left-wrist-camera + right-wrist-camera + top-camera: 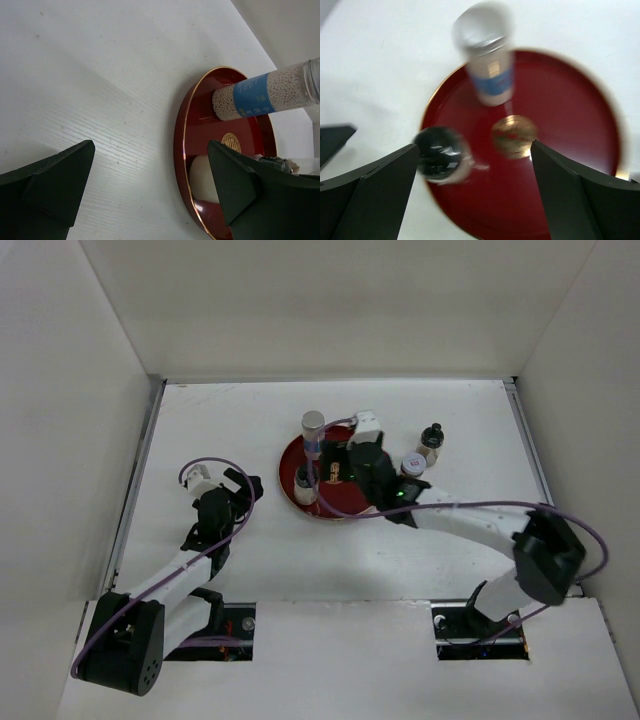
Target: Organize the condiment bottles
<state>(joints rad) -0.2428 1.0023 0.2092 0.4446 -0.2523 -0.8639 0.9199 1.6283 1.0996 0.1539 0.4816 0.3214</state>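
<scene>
A red round tray lies mid-table. On it stand a tall grey-capped bottle with a blue label and a squat pale jar with a dark-looking top. In the blurred right wrist view, the tall bottle and the squat jar sit on the tray. My right gripper hangs open above them, holding nothing. Right of the tray stand a light-lidded jar and a black-capped brownish bottle. My left gripper is open over bare table, left of the tray.
White walls enclose the table on the left, back and right. The right arm reaches across the table from the near right to the tray, next to the light-lidded jar. A gold emblem marks the tray's centre.
</scene>
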